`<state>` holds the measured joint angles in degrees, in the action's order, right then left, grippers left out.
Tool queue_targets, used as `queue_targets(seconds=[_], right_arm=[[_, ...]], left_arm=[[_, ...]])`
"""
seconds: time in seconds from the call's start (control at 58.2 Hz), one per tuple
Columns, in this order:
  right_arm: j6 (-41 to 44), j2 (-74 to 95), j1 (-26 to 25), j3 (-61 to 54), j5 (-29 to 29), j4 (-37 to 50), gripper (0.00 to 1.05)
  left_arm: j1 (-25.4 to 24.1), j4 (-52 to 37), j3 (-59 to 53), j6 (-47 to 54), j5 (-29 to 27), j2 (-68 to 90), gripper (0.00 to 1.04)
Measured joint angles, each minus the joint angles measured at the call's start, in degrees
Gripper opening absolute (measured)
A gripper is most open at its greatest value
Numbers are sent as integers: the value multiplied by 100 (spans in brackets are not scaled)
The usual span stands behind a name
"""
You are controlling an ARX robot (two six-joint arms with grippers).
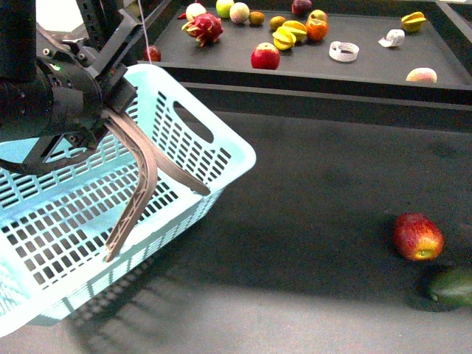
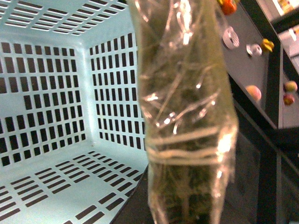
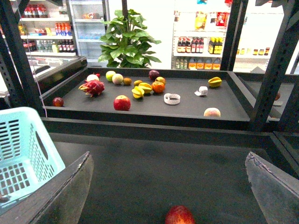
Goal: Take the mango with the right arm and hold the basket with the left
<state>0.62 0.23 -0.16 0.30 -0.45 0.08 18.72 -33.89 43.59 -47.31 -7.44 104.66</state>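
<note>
Two arms, two jobs. At the left, the left gripper reaches over the basket, which hangs tilted with its mouth turned right. Its fingers seem clenched on the basket's wall, though the contact itself is hidden. Best to grip firmly and level the basket a little, so fruit dropped in cannot roll out. Mid-scene, on the far tray, the likeliest mango is the smooth yellow oval just beside an orange fruit — small at this range, so that is a judgement. At the near right lie a red fruit and a green fruit; neither is wanted. The right gripper hovers high above the table, fingers spread wide and empty. It should reach far, straddle the mango's narrow width and close gently — clear of the neighbours.
</note>
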Motion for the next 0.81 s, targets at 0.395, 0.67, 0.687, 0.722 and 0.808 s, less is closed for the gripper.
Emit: queue_targets(seconds=[0.395, 0.67, 0.687, 0.722, 0.808], right_arm=[[0, 0, 0, 0, 0, 0, 97], [0, 0, 0, 0, 0, 0, 97], [0, 0, 0, 0, 0, 0, 97], [0, 0, 0, 0, 0, 0, 97], [0, 0, 0, 0, 0, 0, 97]], left_arm=[[907, -717, -664, 1781, 820, -807, 5], [1604, -979, -848, 2400, 1287, -791, 5], [1620, -979, -848, 2413, 1307, -787, 5], [1633, -979, -848, 2420, 1327, -780, 5], [1633, -968, -848, 2420, 1298, -750, 5]])
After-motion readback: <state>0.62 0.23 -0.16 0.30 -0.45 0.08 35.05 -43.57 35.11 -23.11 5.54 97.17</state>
